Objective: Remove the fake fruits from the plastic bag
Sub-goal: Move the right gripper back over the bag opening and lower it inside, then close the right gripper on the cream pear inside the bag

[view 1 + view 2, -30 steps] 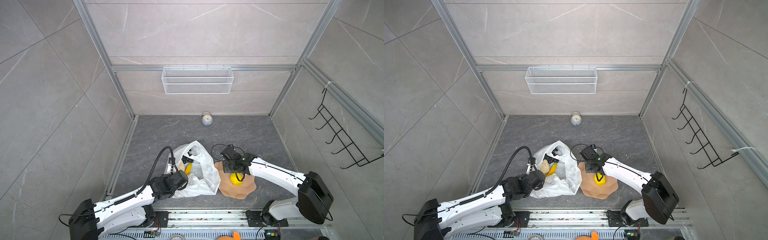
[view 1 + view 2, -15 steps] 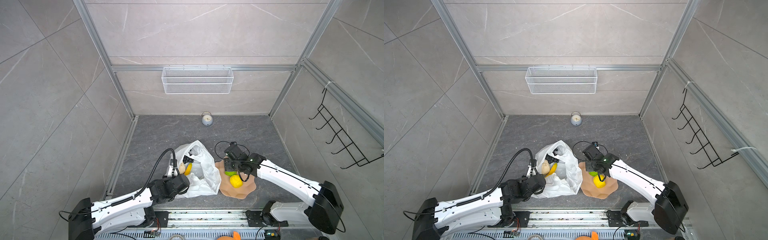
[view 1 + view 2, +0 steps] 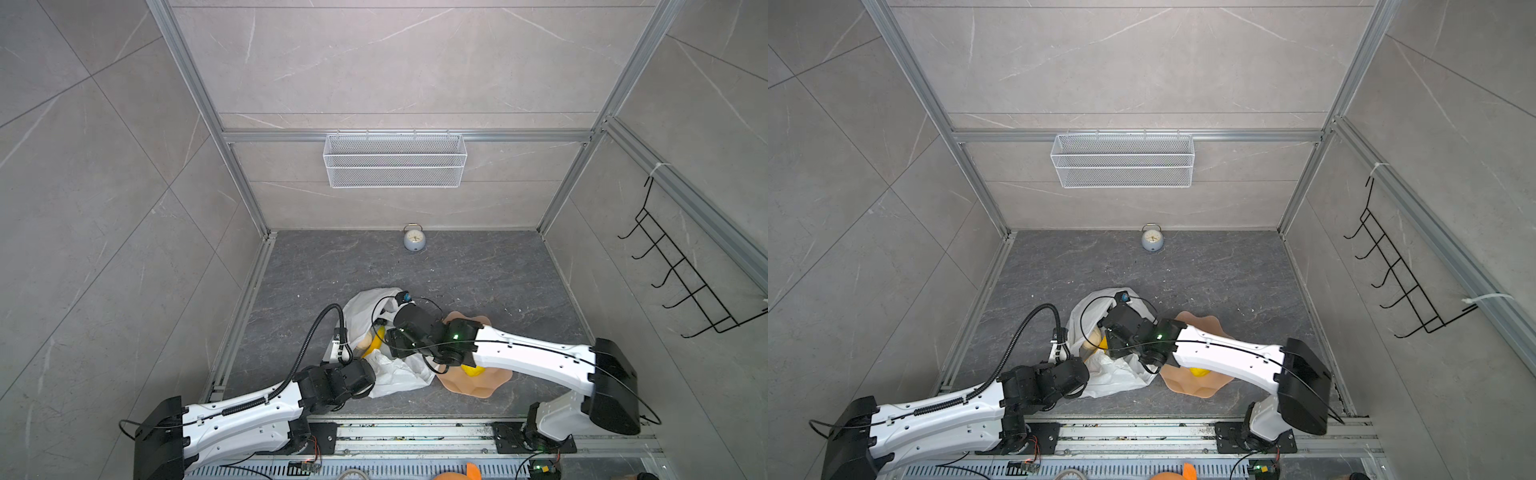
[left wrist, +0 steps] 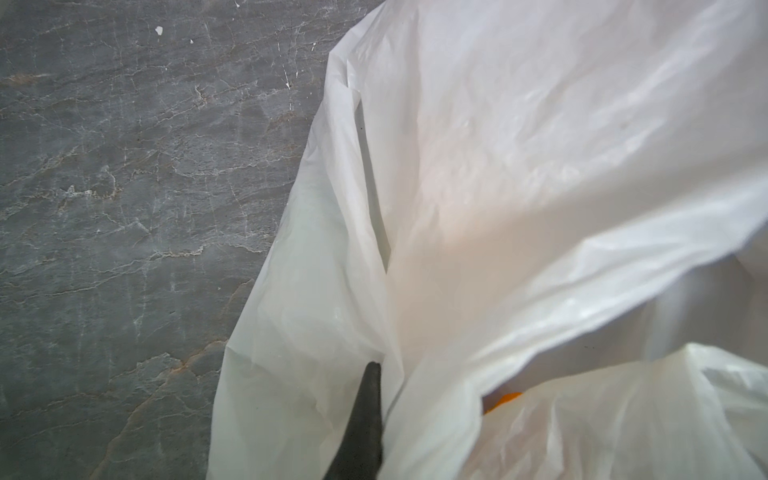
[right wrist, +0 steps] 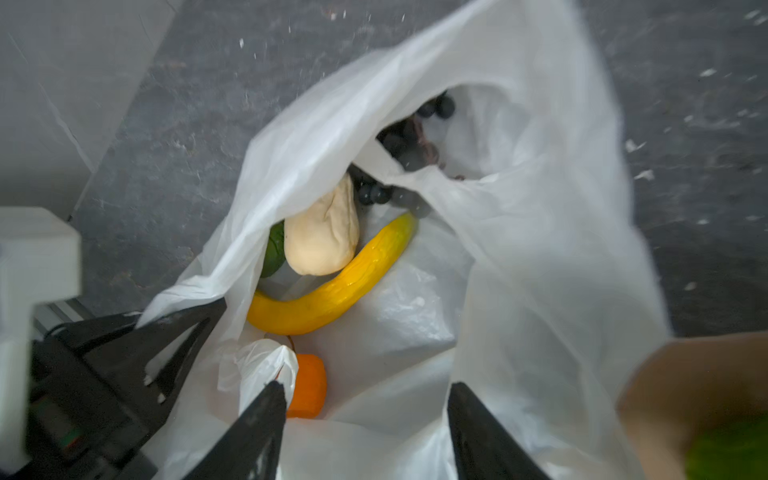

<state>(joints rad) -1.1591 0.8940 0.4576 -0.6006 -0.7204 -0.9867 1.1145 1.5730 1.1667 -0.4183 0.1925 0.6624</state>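
Observation:
The white plastic bag (image 3: 399,376) (image 3: 1117,380) lies near the front of the floor with its mouth held open. My left gripper (image 3: 368,374) (image 4: 380,368) is shut on its left edge; only one dark finger shows against the film (image 4: 498,166). My right gripper (image 5: 365,390) (image 3: 390,336) hovers open over the mouth, holding nothing. Inside lie a yellow banana (image 5: 345,282), a beige lumpy fruit (image 5: 324,237), a green fruit (image 5: 274,249), dark grapes (image 5: 399,141) and an orange fruit (image 5: 307,390). A yellow fruit (image 3: 471,370) and a green one (image 5: 727,453) sit in the bowl.
The peach-pink scalloped bowl (image 3: 478,388) (image 3: 1200,386) stands right of the bag, partly under my right arm. A small grey alarm clock (image 3: 414,240) stands at the back wall. A wire basket (image 3: 395,160) hangs above it, and a hook rack (image 3: 681,282) on the right wall.
My right gripper has swung left from above the bowl to above the bag's mouth, leaving the yellow and green fruits in the bowl. The left gripper keeps its hold on the bag.

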